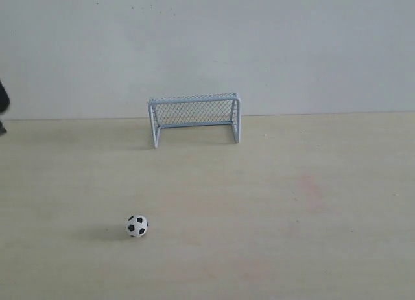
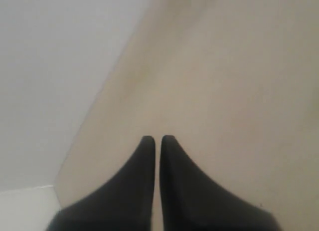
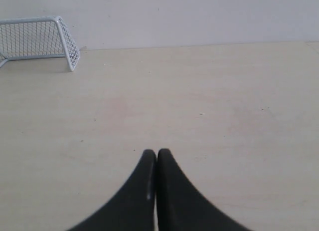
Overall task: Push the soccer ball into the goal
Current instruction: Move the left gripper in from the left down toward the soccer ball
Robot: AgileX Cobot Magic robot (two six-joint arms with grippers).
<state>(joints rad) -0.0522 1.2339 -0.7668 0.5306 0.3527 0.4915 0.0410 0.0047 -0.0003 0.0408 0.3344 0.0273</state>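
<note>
soccer ball (image 1: 137,226) sat on the table (image 1: 311,248), well in front of the goal (image 1: 194,118) and a little left of its mouth. push would need to run away from the camera, slightly rightward. ball was on the left half, so the left arm (image 1: 2,104), a dark sliver at the edge, judged nearer. left gripper (image 2: 157,139) and right gripper (image 3: 157,151) both closed, empty. neither wrist view showed the ball.
</note>
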